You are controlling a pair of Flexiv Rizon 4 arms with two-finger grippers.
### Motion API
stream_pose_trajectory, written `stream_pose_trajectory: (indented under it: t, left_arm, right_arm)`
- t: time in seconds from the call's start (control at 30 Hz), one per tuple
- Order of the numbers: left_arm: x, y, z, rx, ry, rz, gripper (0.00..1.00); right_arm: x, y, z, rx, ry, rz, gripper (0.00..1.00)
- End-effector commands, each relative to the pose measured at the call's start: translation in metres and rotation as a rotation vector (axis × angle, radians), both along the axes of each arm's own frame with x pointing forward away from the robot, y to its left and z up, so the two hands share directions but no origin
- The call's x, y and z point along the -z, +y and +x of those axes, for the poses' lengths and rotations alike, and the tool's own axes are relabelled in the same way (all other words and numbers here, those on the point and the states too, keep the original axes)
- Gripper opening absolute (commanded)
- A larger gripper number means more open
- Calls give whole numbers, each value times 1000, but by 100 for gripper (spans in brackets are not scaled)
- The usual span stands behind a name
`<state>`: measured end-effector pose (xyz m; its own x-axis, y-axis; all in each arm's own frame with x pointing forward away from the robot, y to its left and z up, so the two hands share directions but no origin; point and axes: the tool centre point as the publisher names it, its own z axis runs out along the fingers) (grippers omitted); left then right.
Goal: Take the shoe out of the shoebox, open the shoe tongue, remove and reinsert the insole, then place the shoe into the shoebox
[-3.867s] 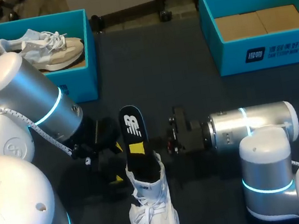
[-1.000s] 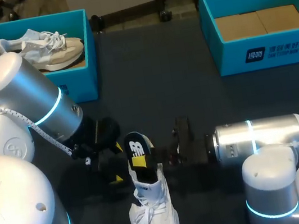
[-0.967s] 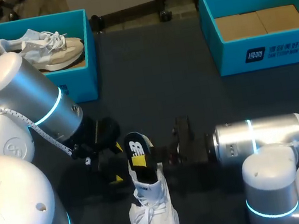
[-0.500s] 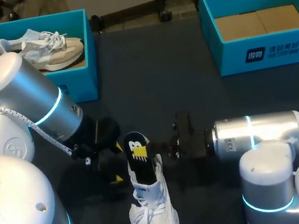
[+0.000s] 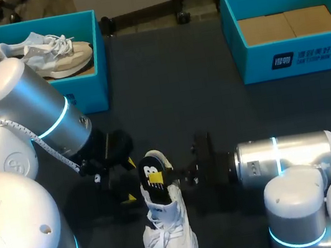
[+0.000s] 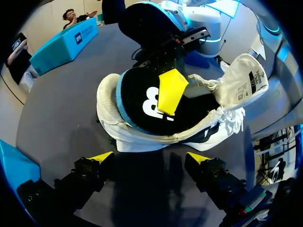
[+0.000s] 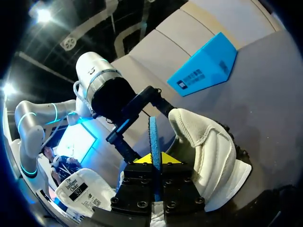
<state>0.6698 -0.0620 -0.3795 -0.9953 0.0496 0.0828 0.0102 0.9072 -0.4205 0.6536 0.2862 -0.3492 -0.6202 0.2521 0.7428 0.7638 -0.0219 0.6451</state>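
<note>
Seating the insole [image 6: 142, 101] into the shoe [image 5: 169, 236] looks like your unfinished step: right fingers [image 7: 142, 160] pinch it, left fingers [image 6: 101, 157] gape empty; boxing remains.

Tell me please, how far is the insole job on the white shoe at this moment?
Done: the shoe is out on the table, its tongue folded open. In hand: the right gripper is shut on the insole, which sits lower in the shoe than seconds ago, so reinsertion seems under way; the left gripper is open. Left: seat the insole fully, then put the shoe probably into the empty shoebox.
</note>
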Motion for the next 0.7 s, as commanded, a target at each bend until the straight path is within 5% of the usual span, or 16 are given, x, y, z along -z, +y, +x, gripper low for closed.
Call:
stream_pose_trajectory:
  t: [0.03, 0.1, 0.17, 0.27, 0.6, 0.7]
  left_arm:
    - [1, 1, -1, 0, -3, -2, 100]
    - [1, 1, -1, 0, -3, -2, 100]
    - [1, 1, -1, 0, -3, -2, 100]
    - [1, 1, -1, 0, -3, -2, 100]
    - [1, 1, -1, 0, -3, -2, 100]
    - [1, 1, -1, 0, -3, -2, 100]
  right_arm:
    - [3, 3, -10, 18, 29, -38, 0]
    - [1, 2, -9, 23, 22, -34, 0]
    - [-3, 1, -8, 26, 0, -31, 27]
    - [-10, 2, -5, 22, -33, -38, 55]
    - [-23, 3, 7, 16, -72, -54, 47]
    - [-23, 2, 12, 16, -76, -50, 35]
